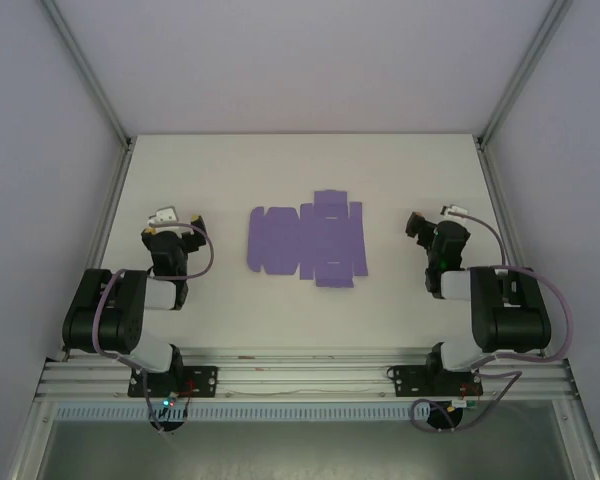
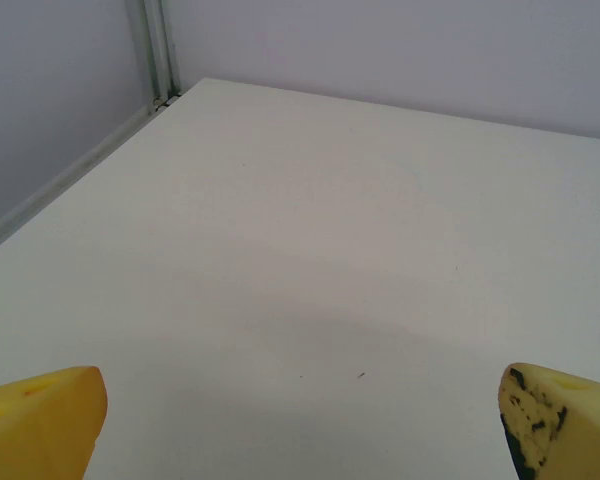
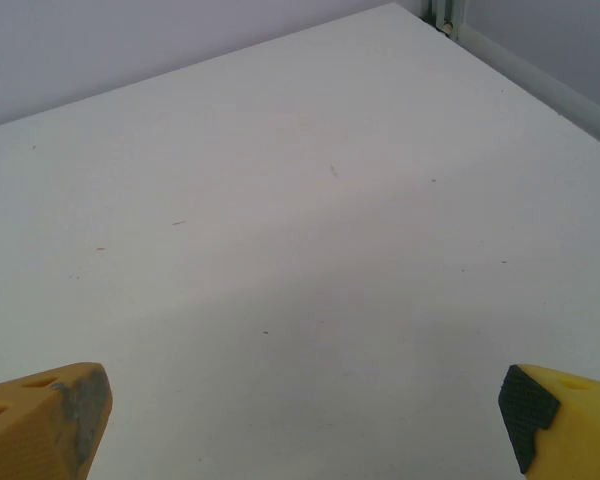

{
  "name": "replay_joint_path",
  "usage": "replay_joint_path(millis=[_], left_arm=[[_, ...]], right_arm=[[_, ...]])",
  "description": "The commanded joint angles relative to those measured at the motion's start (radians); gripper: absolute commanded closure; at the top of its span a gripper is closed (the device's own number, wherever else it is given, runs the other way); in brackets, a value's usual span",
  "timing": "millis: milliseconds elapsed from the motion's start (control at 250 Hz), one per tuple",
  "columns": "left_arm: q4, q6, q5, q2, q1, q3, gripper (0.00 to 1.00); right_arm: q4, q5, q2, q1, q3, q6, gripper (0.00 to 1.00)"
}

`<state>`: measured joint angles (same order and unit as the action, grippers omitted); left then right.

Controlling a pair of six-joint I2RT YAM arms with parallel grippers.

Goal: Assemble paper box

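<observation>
Though set to begin, had nothing folded yet: saw the paper box flat, a die-cut sheet in the middle of the worktop. Held the left end effector wide open and empty; likewise the right end effector. Stood both well apart from it, either side. Had every crease, fold and tuck left to do.

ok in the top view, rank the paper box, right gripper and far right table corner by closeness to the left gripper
1. paper box, flat at table centre, just right of the left gripper
2. right gripper, beyond the box, right side
3. far right table corner, at the back
</observation>
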<state>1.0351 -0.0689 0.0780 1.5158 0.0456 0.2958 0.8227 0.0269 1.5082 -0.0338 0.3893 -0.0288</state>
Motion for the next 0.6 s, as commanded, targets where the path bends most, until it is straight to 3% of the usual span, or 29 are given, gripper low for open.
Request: replay_joint_path(millis=[0, 592], left_arm=[[-0.016, 0.017, -0.006, -0.008, -0.006, 0.012, 0.0], [-0.037, 0.036, 0.009, -0.003, -0.023, 0.026, 0.0]], right_arm=[[-0.002, 0.002, -0.011, -0.001, 0.005, -0.007, 0.0], [-0.002, 0.002, -0.011, -0.002, 0.004, -0.008, 0.0]])
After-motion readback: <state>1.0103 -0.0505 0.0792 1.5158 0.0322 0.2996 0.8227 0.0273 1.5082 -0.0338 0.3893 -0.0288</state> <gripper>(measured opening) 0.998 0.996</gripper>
